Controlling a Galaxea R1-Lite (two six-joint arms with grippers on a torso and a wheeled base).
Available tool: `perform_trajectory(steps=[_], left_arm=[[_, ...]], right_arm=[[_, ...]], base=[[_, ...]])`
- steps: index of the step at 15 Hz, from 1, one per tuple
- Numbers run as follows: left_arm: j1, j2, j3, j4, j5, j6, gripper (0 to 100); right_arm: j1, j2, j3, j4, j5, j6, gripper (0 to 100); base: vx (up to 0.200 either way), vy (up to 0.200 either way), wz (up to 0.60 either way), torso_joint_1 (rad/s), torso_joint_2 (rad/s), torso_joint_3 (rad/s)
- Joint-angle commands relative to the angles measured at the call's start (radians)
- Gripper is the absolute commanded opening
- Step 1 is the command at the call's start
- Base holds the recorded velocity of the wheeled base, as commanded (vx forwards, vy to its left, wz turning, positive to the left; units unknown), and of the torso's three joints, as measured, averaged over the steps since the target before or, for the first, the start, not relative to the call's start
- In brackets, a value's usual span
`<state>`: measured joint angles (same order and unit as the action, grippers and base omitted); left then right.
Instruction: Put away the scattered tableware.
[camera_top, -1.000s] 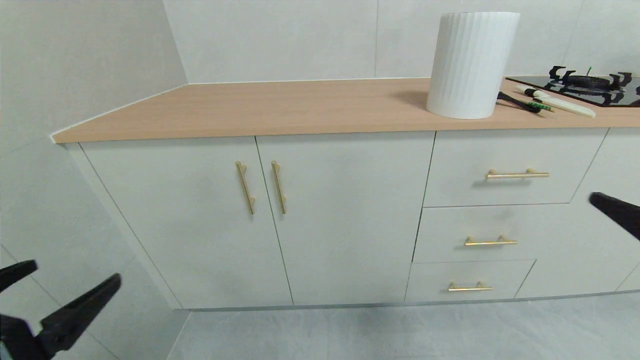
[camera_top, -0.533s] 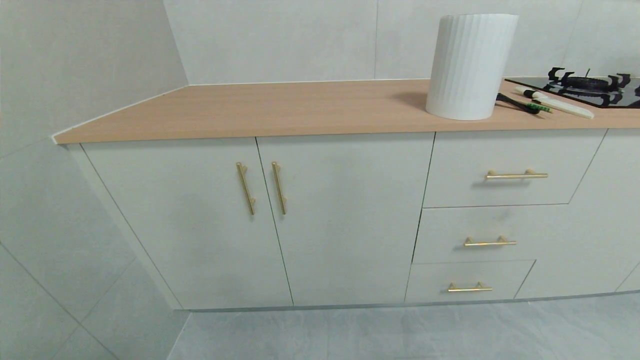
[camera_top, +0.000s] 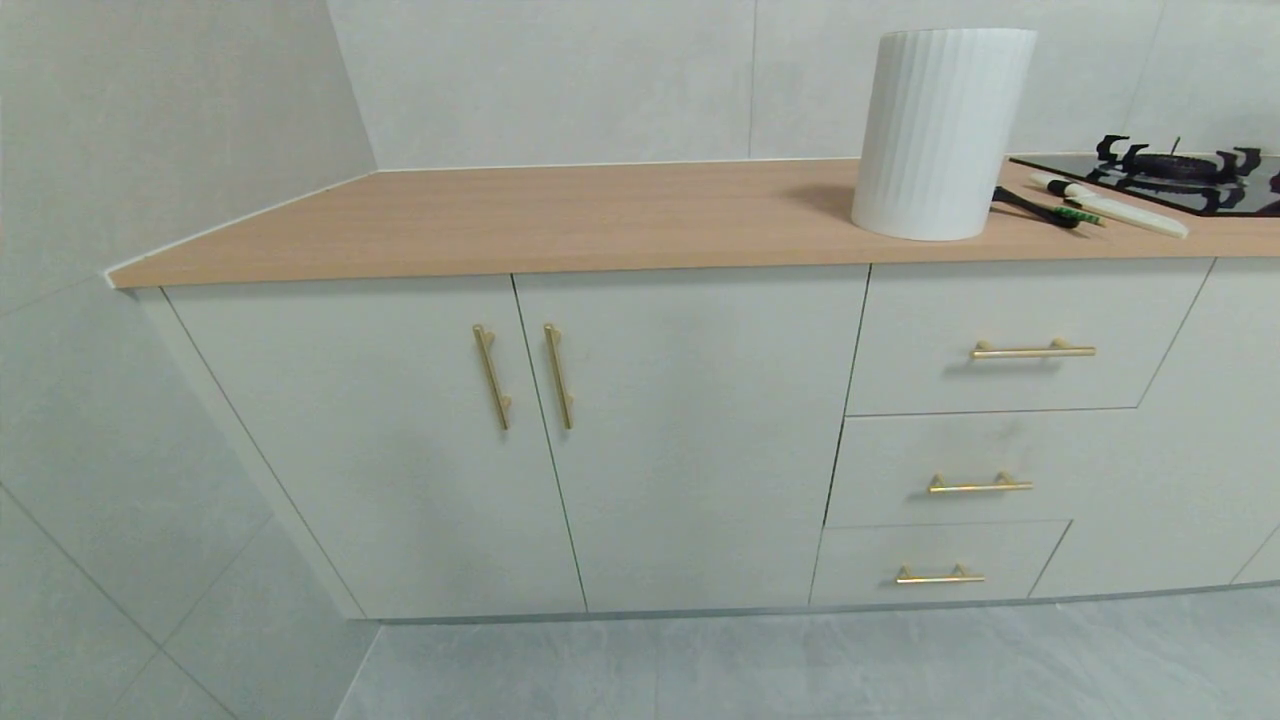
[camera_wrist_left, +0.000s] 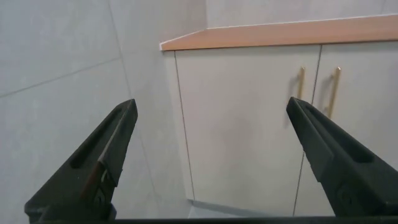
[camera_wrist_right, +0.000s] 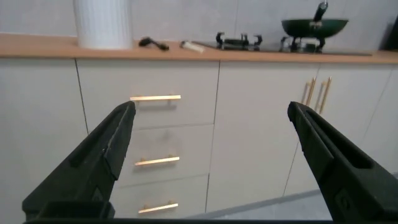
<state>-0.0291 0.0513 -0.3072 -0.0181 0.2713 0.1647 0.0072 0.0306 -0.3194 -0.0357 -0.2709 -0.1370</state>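
The utensils (camera_top: 1120, 212) lay flat on the counter (camera_top: 560, 215), just beside the white holder (camera_top: 940, 130) and near the stove (camera_top: 1190, 175). The holder was therefore probably their proper place. The left gripper (camera_wrist_left: 210, 106) was held low before the doors (camera_wrist_left: 242, 124), and the right gripper (camera_wrist_right: 210, 107) before the drawers (camera_wrist_right: 155, 143). Both were empty, with fingers spread wide. I judge they were kept so to be ready for a grasp.
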Motion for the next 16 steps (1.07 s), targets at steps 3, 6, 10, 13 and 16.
perform_trajectory(steps=[3, 6, 10, 13, 16], left_arm=[[0.025, -0.051, 0.307, -0.111, -0.050, -0.007, 100], [0.025, -0.051, 0.307, -0.022, -0.106, -0.090, 100], [0.023, -0.047, 0.306, 0.021, -0.285, -0.126, 100], [0.023, -0.050, 0.307, 0.021, -0.285, -0.136, 100], [0.023, -0.050, 0.306, 0.020, -0.284, -0.160, 100]], right_arm=[[-0.006, -0.031, 0.270, -0.026, 0.021, 0.116, 100], [-0.006, -0.031, 0.319, -0.007, 0.137, 0.174, 100], [-0.006, -0.031, 0.319, 0.020, 0.228, 0.180, 100], [-0.006, -0.031, 0.319, 0.022, 0.246, 0.175, 100], [-0.006, -0.031, 0.319, 0.027, 0.246, 0.177, 100]], base=[[0.000, 0.000, 0.00, 0.000, 0.00, 0.000], [0.000, 0.000, 0.00, 0.000, 0.00, 0.000], [0.000, 0.000, 0.00, 0.000, 0.00, 0.000], [0.000, 0.000, 0.00, 0.000, 0.00, 0.000], [0.000, 0.000, 0.00, 0.000, 0.00, 0.000]])
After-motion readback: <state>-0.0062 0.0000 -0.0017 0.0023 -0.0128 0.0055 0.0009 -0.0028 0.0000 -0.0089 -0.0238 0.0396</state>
